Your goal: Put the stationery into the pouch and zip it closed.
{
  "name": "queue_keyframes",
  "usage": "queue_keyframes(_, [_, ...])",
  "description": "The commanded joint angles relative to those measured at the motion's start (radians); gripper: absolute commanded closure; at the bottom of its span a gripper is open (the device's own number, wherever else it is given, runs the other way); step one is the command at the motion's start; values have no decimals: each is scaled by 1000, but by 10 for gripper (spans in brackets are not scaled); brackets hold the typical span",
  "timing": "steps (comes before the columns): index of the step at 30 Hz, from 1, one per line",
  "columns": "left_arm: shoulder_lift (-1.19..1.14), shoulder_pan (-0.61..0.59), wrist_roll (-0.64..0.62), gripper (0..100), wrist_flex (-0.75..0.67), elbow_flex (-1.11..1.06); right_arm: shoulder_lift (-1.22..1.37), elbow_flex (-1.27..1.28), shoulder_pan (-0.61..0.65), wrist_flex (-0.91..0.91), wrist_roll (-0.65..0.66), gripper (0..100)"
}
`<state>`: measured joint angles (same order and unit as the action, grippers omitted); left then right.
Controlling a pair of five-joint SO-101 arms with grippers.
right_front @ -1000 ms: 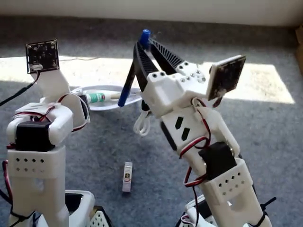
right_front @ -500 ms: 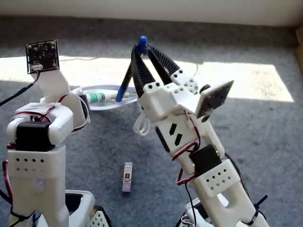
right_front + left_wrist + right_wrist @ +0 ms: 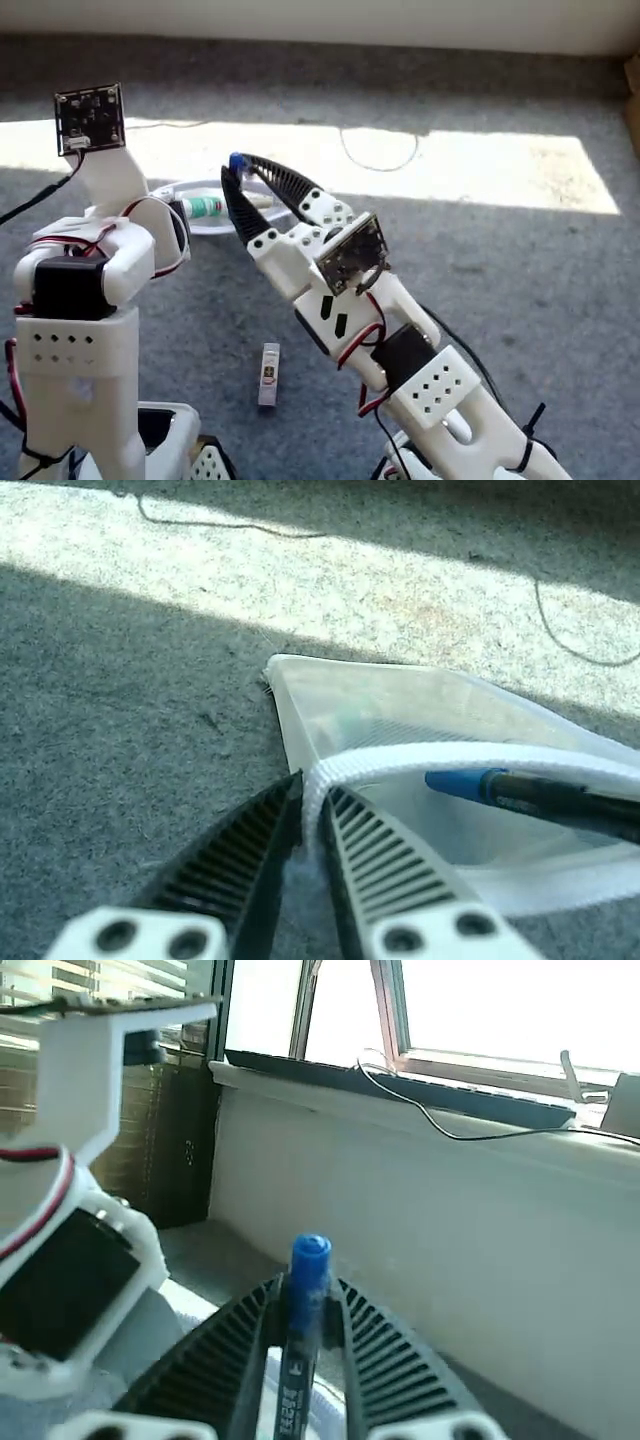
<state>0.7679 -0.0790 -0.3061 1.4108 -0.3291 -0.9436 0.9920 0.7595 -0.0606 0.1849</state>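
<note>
Left wrist view: left claw (image 3: 312, 792) pinches pouch (image 3: 380, 705) rim — right claw (image 3: 307, 1290) clamps blue pen (image 3: 310, 1256).

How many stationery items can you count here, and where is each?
3: a blue pen in the right gripper, lower end at the pouch mouth; a green-labelled tube inside the pouch; a small rectangular case on the carpet. Others may be hidden.

we see little of the pen (image 3: 236, 159), tucked behind the right gripper (image 3: 238, 170); the pouch (image 3: 212, 226) sits half-covered by both arms, its zip unclear.
</note>
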Motion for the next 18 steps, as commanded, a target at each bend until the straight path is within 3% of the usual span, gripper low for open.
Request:
queue_keyframes(1, [13, -25, 8, 993, -12, 31, -35, -31, 19, 165, 18, 994])
queue_keyframes(9, [13, -25, 8, 993, -12, 22, -25, -189, 33, 464, 20, 994])
queue_keyframes(18, [13, -25, 8, 993, -12, 22, 16, -222, 33, 495, 20, 994])
